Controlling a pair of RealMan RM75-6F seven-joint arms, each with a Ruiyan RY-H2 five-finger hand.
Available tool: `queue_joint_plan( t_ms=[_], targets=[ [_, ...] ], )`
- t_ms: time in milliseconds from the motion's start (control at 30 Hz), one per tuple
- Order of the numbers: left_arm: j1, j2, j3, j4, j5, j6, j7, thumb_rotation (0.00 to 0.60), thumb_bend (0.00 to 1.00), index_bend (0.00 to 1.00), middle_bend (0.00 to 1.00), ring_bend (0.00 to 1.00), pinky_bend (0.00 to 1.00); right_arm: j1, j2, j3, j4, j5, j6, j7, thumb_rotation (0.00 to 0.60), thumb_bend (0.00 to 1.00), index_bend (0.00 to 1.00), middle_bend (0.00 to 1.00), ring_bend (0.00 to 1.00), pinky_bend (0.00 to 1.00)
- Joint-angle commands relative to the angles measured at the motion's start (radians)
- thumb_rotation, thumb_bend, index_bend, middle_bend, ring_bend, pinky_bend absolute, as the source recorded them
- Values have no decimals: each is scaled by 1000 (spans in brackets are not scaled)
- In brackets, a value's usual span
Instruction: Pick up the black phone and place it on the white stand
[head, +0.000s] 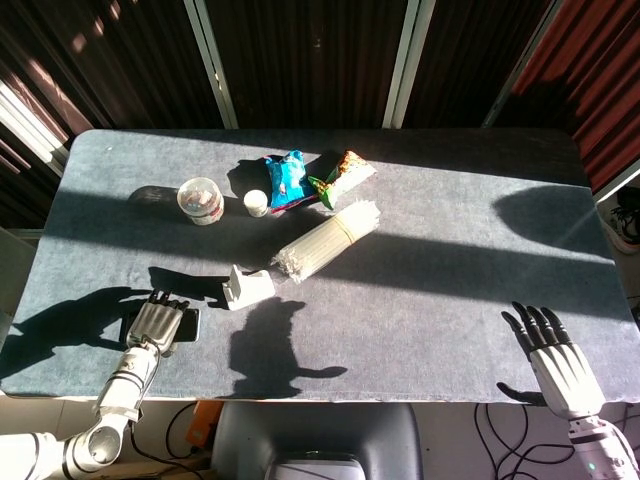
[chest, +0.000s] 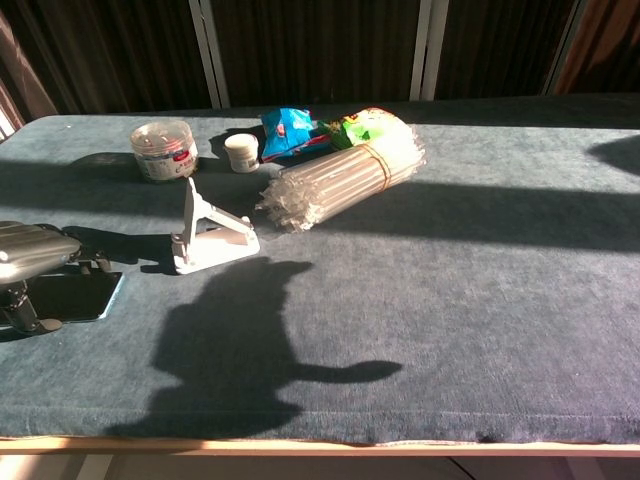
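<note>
At the near left edge of the grey counter (head: 450, 290), the left hand (head: 155, 325) is seen lying palm-down over the black phone (head: 187, 323). Its fingers (head: 165, 302) are stretched forward across the phone's top, and in the chest view the hand (chest: 30, 250) is raised above the phone (chest: 75, 296) with a fingertip set down on the cloth at the near side. Whether the phone is actually gripped cannot be told from either view; the phone is shown flat on the counter, its right end uncovered.

Just to the right of the phone and a little farther back, the white stand (head: 248, 287) is placed upright on the counter, apart from the hand; in the chest view its backrest (chest: 190, 215) is tilted and its base is turned toward the right.

Farther back, a clear round tub (head: 201, 199) with a lid is set beside a small white jar (head: 256, 203). Next to the jar, a blue snack packet (head: 286, 179) and a green-and-orange snack packet (head: 342, 175) are laid close together. A bundle of clear straws (head: 327, 240), bound by a band, is laid diagonally between the packets and the stand.

At the near right edge, well apart from everything else, the right hand (head: 553, 357) is held with its fingers spread and straight, and nothing is held in it.
</note>
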Motion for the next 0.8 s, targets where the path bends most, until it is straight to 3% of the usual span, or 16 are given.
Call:
queue_joint_plan(
  t_ms=[33,333,433,533,800],
  targets=[
    [-6,-6,2,9,-6,3,-8,600,295,289,443,146,0,0,0,0,0,-1,1,1,600,243,0,0,0,0],
    [-5,-29,18,52,56,10,-53,600,319,713,890,461,67,-1,0,-1,2,-3,2,2,600,243,0,0,0,0],
    [7,-42,19,69,105,32,-79,600,346,799,976,536,105,-1,-1,-1,1,-3,2,0,600,244,0,0,0,0],
    [26,-52,25,85,161,53,-115,600,389,849,1000,581,135,-1,-1,-1,1,-3,3,0,600,243,0,0,0,0],
    [76,-41,52,104,308,98,-191,600,440,868,1000,604,146,-1,-3,0,2,-1,2,-3,600,243,0,0,0,0]
  ],
)
